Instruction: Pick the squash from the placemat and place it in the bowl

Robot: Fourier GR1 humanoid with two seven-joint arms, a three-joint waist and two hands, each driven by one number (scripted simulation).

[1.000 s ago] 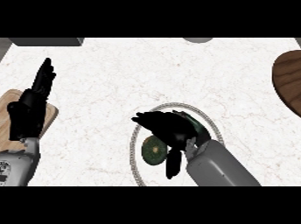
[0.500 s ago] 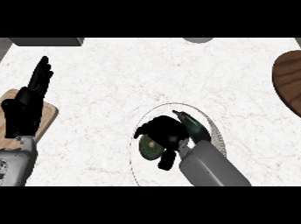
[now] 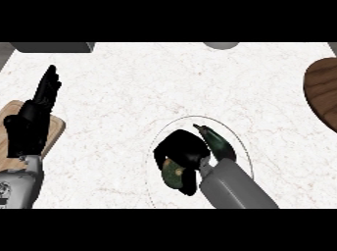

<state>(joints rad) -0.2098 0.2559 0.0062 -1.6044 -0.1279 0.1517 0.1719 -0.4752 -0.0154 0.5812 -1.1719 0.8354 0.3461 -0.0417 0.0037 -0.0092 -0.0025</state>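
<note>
Far left of placemat [image 3: 200, 121]: pale wooden cutting board [image 3: 1, 147], flat, rounded corner, grain visible. Over its inner edge: left hand [image 3: 28, 125], matte black, fingers straight and close together, pointing up, holding nothing; resting.
Up-left of placemat: grey block [image 3: 52, 46], boxy, cut off by the top edge.
All on white counter [image 3: 128, 88], marble-like, faint veins.
Placemat itself: thin oval outline, nearly the same white as the counter.
Inside that outline: right hand [image 3: 180, 147], fingers curled round a round item beside the squash [image 3: 221, 144]. Squash dark green, glossy, elongated; tapered stem end pokes out up-right of the fingers, the held item, mottled yellow-green, shows below them. Cannot tell whether touching placemat or lifted.
Straight up from placemat: grey round object [image 3: 222, 45], mostly cut off.
Far right of placemat: bowl [image 3: 334, 98], dark brown wood, round, smooth, partly out of view.
</note>
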